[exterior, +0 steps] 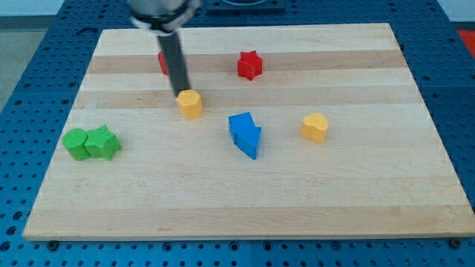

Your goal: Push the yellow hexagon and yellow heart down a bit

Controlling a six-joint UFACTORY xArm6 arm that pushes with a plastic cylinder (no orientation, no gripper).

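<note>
The yellow hexagon (190, 104) lies left of the board's middle. My tip (182, 91) touches its upper left edge, the dark rod rising up to the view's top. The yellow heart (315, 127) lies to the view's right, apart from the tip and level with the blue blocks.
Two blue blocks (245, 133) lie joined between the two yellow ones. A red star (250, 65) sits near the top. A red block (162, 62) is partly hidden behind the rod. Two green blocks (90, 143) lie together at the left edge of the wooden board (252, 215).
</note>
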